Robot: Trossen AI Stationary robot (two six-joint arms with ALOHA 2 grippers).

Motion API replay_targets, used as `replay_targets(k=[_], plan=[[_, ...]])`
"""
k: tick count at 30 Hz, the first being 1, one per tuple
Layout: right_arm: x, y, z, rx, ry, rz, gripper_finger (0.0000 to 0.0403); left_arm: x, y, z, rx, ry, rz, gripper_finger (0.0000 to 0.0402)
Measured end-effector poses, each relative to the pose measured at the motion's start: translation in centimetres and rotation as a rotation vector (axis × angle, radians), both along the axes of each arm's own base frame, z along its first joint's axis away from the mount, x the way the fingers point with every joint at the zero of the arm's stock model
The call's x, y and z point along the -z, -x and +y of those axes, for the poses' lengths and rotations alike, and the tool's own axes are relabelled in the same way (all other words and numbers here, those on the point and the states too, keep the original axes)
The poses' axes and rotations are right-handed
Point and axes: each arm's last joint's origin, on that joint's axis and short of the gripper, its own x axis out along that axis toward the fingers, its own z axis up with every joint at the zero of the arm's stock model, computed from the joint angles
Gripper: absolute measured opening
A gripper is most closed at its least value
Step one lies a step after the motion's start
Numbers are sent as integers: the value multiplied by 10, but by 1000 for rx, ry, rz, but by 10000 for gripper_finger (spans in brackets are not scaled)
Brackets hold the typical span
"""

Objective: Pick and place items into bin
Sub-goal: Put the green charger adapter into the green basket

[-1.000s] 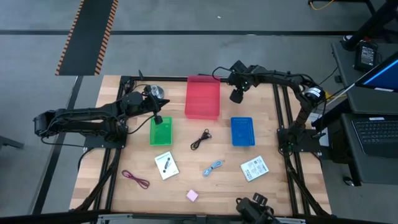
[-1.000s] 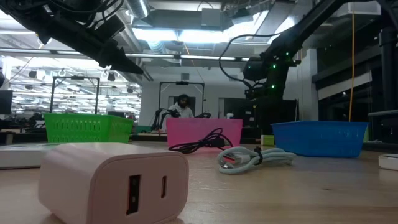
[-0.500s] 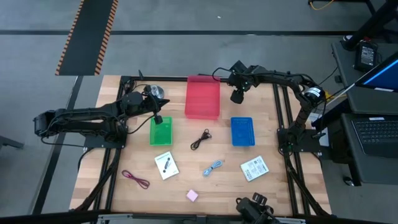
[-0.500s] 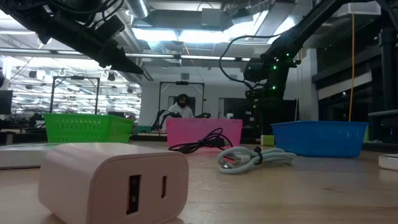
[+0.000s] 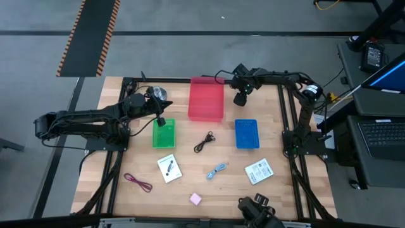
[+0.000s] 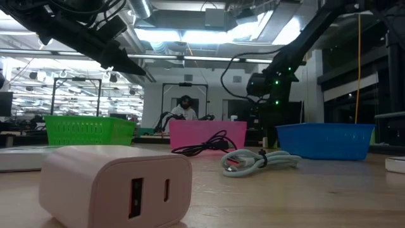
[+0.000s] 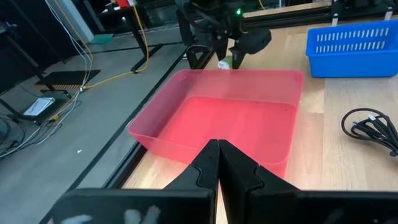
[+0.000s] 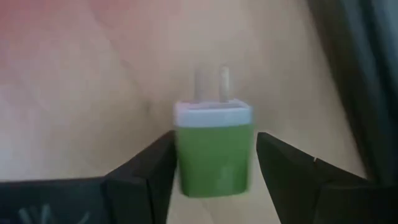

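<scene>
The green charger cube [image 8: 214,149], a small plug with two prongs, lies on the bench [image 8: 74,112] directly between the spread fingers [image 8: 140,171] of the right gripper [image 8: 214,177]. The fingers stand wide to either side of it with a gap on each flank, so nothing is held; this looks like the line-up for a grasp, the gripper set square to the cube's flat sides so both fingers can meet them evenly. In the high view the right gripper [image 5: 240,98] hangs near the far edge of the bench, just beside the red bin [image 5: 206,99] and beyond the blue bin [image 5: 246,133], so either would be a short carry.

The left gripper [image 7: 217,163] is closed tight on nothing, its fingertips pressed together. It hovers just beyond the green bin [image 5: 163,133], with the red bin straight ahead of it in its wrist view and the silver disc [image 5: 158,94] close by, and seems to be waiting out of the way.

The other items lie nearer the front of the bench, well apart from both grippers: a black cable [image 5: 203,141] between the green and blue bins, a blue-grey cable [image 5: 217,170], a maroon cable [image 5: 138,182], a white card [image 5: 169,168] with a dark print, a second white card [image 5: 258,171] and a pink charger cube [image 5: 195,199]. None is in a bin yet, so the task looks to be at an early stage. The risk in the next move is the cube tipping or skating if the fingers close off-centre
</scene>
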Motion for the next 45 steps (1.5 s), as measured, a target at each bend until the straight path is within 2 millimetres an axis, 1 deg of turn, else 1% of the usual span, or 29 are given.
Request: replay_targets(k=[9, 12, 17, 26, 30, 32, 37, 42, 45], plan=[[3, -1, -1, -25, 5, 4, 199, 0, 0, 0, 0, 0, 0, 3], [3, -1, -1, -28, 3, 2, 175, 0, 0, 0, 0, 0, 0, 3], [2, -1, -2, -27, 8, 1, 120, 0, 0, 0, 0, -1, 0, 3], [2, -1, -1, -23, 0, 9, 119, 0, 0, 0, 0, -1, -1, 4], [-2, 2, 2, -22, -15, 5, 119, 0, 0, 0, -1, -1, -1, 4], [-7, 4, 5, -28, -37, -9, 119, 0, 0, 0, -1, -1, -1, 4], [-28, 6, 9, -16, -23, -60, 119, 0, 0, 0, -3, -2, -1, 4], [-55, 6, 19, -39, -4, -151, 119, 0, 0, 0, -4, -3, -1, 4], [-74, 5, 29, -77, 3, -224, 121, 0, 0, 0, -6, -3, 0, 4]])
